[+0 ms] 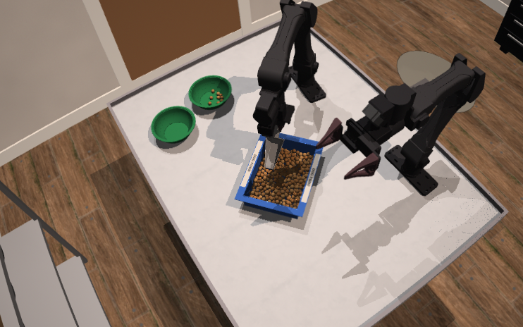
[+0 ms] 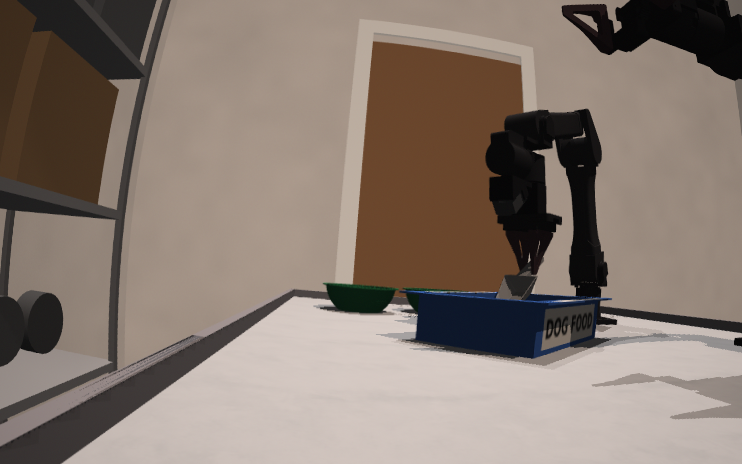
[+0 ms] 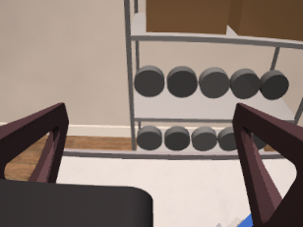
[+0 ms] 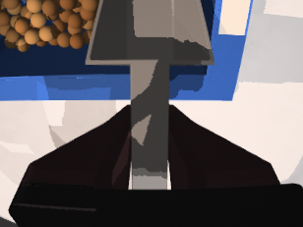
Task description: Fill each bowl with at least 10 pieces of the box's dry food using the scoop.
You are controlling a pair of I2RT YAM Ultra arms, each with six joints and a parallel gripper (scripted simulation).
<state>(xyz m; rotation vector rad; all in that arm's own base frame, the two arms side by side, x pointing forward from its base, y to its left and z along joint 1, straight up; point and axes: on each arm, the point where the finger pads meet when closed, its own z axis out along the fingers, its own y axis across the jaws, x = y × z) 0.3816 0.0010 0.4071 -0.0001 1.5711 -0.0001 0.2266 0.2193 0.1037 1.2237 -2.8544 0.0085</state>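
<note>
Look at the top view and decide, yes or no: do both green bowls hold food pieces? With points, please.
No, one green bowl [image 1: 176,132] is empty, while pieces lie in the other.

Box [image 1: 270,206] [image 2: 473,322] [image 4: 64,88] blue, white side labels with black DOG FOOD lettering. Bowls [image 1: 173,132] [image 1: 204,103] plain green. Food [image 1: 281,192] [image 4: 34,21] mottled tan-brown. Scoop [image 1: 271,152] [image 2: 517,287] [image 4: 150,117] grey. Surface [image 1: 200,200] [image 2: 273,404] [image 3: 123,176] off-white, faintly marbled.

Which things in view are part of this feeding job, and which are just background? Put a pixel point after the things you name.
For the job:
- scoop [image 1: 273,152] [image 2: 517,286] [image 4: 150,122]
- blue dog food box [image 1: 270,208] [image 2: 473,325] [image 4: 74,89]
- bowl with some food [image 1: 201,93]
- bowl with no food seen [image 1: 176,131] [image 2: 360,298]

Just background:
- shelf unit [image 2: 116,284] [image 3: 130,83]
- brown boxes [image 2: 68,117] [image 3: 187,16]
- dark round objects [image 2: 42,321] [image 3: 182,82]
- black drawer unit [image 1: 508,38]
</note>
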